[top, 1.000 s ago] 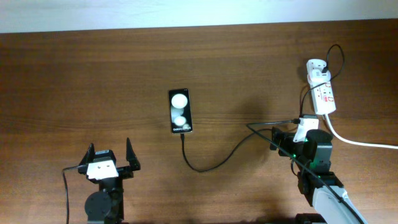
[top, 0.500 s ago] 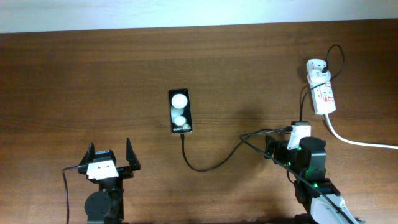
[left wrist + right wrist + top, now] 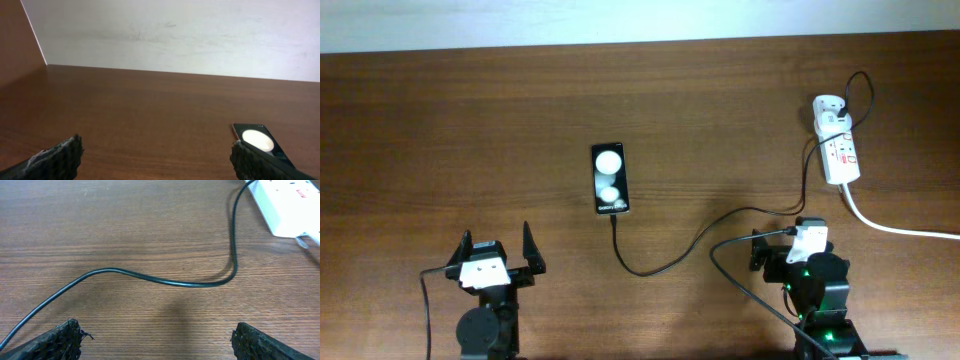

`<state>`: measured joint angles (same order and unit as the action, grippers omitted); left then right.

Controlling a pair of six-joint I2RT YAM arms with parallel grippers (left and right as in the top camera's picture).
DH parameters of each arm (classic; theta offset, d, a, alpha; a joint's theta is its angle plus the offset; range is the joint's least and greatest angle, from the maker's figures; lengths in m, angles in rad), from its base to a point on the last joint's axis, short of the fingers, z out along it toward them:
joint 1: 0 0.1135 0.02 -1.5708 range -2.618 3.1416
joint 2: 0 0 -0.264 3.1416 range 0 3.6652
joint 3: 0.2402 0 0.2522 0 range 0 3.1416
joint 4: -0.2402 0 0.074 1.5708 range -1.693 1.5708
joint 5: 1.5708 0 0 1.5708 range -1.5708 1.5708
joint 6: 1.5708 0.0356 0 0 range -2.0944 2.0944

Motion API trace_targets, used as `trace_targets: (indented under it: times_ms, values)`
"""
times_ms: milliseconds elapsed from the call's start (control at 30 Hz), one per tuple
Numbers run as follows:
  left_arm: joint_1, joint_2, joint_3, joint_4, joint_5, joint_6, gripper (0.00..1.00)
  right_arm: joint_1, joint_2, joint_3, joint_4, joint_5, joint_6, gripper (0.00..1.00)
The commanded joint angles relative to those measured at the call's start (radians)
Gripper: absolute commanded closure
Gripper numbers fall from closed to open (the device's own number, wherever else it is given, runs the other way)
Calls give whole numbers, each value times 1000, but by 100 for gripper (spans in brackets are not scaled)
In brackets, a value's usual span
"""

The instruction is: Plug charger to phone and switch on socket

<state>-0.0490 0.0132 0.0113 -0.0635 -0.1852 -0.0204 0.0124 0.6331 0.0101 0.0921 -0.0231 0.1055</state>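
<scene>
The phone point(image 3: 610, 178) lies flat mid-table, screen up, and also shows at the right edge of the left wrist view point(image 3: 257, 141). The charger cable point(image 3: 665, 262) meets the phone's near end, loops right and runs up to the white adapter point(image 3: 828, 108) on the socket point(image 3: 840, 155). In the right wrist view the cable point(image 3: 165, 281) crosses the table ahead of the jaws, and the socket point(image 3: 290, 205) sits at the top right. My right gripper point(image 3: 786, 243) point(image 3: 157, 342) is open and empty, below the socket. My left gripper point(image 3: 498, 250) point(image 3: 155, 160) is open and empty, near-left of the phone.
A thick white cord point(image 3: 900, 228) runs from the socket off the right edge. My right arm's own black wire point(image 3: 735, 275) curves over the table beside it. A white wall point(image 3: 170, 35) borders the far edge of the wooden table point(image 3: 470, 120).
My right gripper has drawn back toward the near edge, away from the socket. The cable, phone and left arm have not moved.
</scene>
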Motion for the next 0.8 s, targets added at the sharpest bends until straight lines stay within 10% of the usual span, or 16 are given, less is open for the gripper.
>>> trace_targets:
  times_ms: [0, 767]
  values:
    - [6, -7, -3, -2, -18, -10, 1, 8, -98, -5, -81, 28, 3, 1]
    - [6, -7, -3, -2, -18, -10, 1, 35, -607, -5, -173, 27, 3, 1]
